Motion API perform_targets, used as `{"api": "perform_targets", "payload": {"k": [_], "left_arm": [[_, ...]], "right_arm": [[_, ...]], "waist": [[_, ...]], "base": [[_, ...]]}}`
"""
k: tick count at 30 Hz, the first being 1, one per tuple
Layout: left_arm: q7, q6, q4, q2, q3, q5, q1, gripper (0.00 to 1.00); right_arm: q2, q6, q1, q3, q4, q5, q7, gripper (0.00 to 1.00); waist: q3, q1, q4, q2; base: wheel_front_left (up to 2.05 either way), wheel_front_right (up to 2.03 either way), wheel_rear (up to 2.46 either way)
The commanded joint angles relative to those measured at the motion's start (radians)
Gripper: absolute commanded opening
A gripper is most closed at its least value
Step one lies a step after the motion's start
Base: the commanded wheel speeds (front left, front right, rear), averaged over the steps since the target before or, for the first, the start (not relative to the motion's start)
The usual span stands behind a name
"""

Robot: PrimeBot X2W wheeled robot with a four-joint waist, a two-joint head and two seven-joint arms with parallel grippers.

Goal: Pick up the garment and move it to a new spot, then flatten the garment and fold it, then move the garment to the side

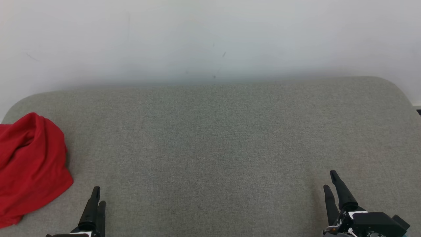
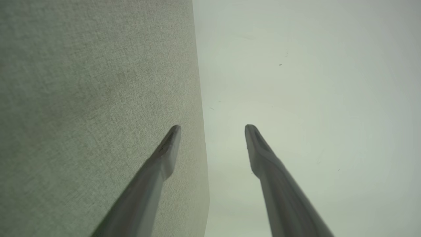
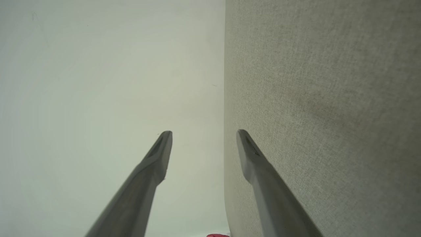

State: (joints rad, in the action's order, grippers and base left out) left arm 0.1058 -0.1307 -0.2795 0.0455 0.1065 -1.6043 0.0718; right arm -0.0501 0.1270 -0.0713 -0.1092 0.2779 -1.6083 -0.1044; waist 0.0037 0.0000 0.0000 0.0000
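The garment (image 1: 31, 164) is a red cloth lying crumpled at the left edge of the grey fabric surface (image 1: 210, 138), partly cut off by the head view's edge. My left gripper (image 1: 99, 196) hovers just right of the garment's near corner, apart from it. In the left wrist view the left gripper (image 2: 212, 126) stands open with nothing between its fingers. My right gripper (image 1: 329, 179) is far across at the lower right. The right wrist view shows the right gripper (image 3: 204, 131) open and empty too. A sliver of the red garment (image 3: 217, 235) peeks in at that view's bottom edge.
A white wall (image 1: 210, 39) rises directly behind the grey surface, whose back corners are rounded. Bare fabric stretches between the two grippers. A dark strip (image 1: 418, 112) shows past the surface's right end.
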Motion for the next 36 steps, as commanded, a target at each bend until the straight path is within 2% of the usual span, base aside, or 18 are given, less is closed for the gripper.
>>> {"api": "perform_targets", "payload": {"k": [1,8,19,36], "left_arm": [[-0.007,0.0,0.016,0.005,0.0,0.011,0.018,1.0],[-0.042,0.0,0.016,0.007,0.005,0.135,0.015,1.0],[-0.096,0.011,0.026,0.005,0.002,0.427,0.001,1.0],[-0.159,0.039,0.041,0.005,-0.016,0.709,-0.018,1.0]], "right_arm": [[-0.004,0.001,-0.019,0.005,-0.02,0.012,0.004,1.0],[-0.023,0.002,-0.022,0.031,-0.02,0.098,0.042,1.0],[-0.024,0.002,-0.021,0.051,-0.021,0.356,0.096,1.0],[-0.022,0.003,-0.02,0.08,-0.004,0.631,0.158,1.0]], "waist": [[0.0,0.0,0.0,0.0],[0.002,0.0,0.0,0.0],[0.004,0.0,-0.001,0.0],[0.008,0.0,-0.001,0.0]], "base": [[0.0,0.0,0.0],[0.0,0.0,0.0],[0.0,0.0,0.0],[0.0,0.0,0.0]]}}
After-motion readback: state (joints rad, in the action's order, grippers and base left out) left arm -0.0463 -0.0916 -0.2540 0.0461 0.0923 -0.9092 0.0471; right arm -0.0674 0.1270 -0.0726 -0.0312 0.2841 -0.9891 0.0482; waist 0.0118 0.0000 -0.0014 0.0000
